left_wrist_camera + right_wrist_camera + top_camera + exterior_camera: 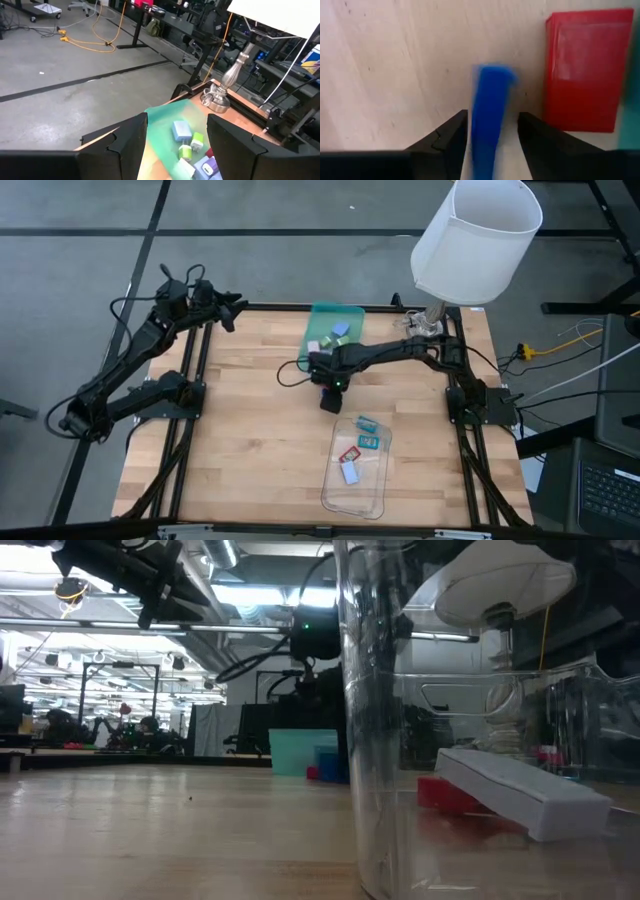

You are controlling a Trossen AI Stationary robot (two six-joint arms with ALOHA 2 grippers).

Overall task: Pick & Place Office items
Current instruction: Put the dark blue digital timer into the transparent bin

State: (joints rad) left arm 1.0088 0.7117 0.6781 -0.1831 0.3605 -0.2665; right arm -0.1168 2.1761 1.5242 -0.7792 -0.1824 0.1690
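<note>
Wood table [250, 440], grey concrete floor [300, 205]; right claw [492, 127] closing on blue piece [490, 115]

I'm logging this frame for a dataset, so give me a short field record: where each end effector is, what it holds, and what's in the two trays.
left end effector: raised over the table's far left corner, holds nothing
right end effector: mid-table, fingers around a blue piece
beside it: red piece on the wood
green tray: several small pieces
clear tray: flat teal, red and white pieces
lamp: far right corner
</note>
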